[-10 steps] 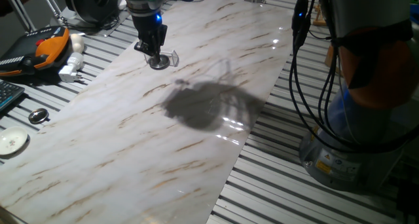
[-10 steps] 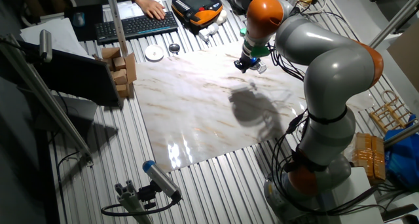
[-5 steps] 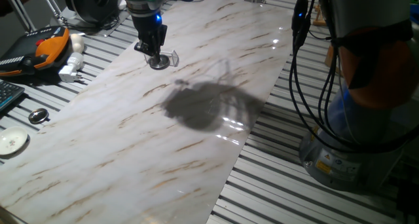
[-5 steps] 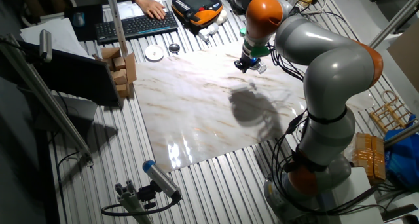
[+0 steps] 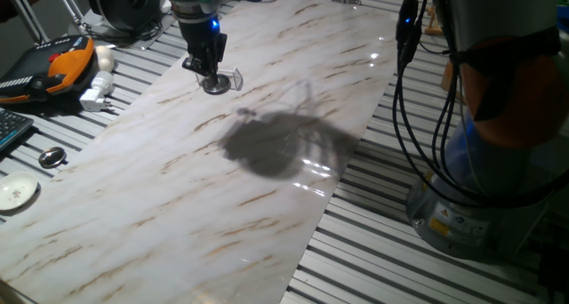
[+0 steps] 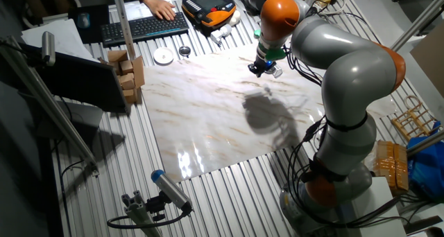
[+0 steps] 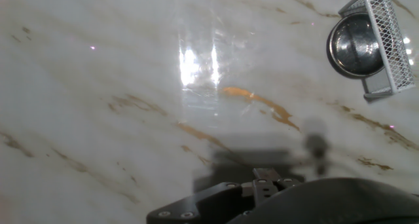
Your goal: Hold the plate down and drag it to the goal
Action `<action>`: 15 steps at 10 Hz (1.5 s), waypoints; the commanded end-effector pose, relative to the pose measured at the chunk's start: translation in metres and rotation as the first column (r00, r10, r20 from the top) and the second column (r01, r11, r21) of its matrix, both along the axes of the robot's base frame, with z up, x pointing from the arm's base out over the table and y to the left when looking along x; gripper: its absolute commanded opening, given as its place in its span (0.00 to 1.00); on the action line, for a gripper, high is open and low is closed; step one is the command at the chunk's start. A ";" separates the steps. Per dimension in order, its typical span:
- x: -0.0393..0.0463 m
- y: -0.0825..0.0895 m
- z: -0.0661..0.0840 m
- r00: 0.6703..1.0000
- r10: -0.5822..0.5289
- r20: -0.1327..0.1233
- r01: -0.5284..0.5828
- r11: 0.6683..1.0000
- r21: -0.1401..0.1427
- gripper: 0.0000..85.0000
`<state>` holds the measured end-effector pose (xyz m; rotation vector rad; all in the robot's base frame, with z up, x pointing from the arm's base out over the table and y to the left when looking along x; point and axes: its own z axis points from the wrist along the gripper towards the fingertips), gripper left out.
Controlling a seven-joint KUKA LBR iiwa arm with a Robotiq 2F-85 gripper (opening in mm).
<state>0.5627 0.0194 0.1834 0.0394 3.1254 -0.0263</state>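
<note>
The small round shiny silver metal plate [image 5: 215,85] sits on the marble-patterned desk [image 5: 267,197], at its far edge — just beside the white mesh goal [image 5: 232,76]. The black gripper [image 5: 206,73] hangs well above the desk, not touching the plate — its fingers are shut on nothing.

Marble-patterned tabletop [image 5: 267,117]: smooth, glossy, white with tan veining, showing bright lamp reflections. Plate [image 7: 357,46]: polished silver metal, mirror-like. Gripper finger [image 7: 386,37]: black, with a dull surface. Goal [image 5: 233,76]: white frame with mesh netting. Surrounding bench [image 5: 373,251]: ribbed, matt metal slats. Arm [image 6: 347,64]: smooth grey and orange casing with a slight sheen. White disc [image 5: 16,193]: flat, matt-looking.
</note>
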 end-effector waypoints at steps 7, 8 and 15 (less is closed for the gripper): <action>0.0007 0.005 -0.006 1.000 -0.009 0.017 0.009 1.000 -0.024 0.00; 0.0005 0.005 -0.006 1.000 -0.006 0.019 0.006 1.000 -0.029 0.00; -0.0006 0.003 -0.001 1.000 -0.012 0.002 0.012 1.000 0.005 0.00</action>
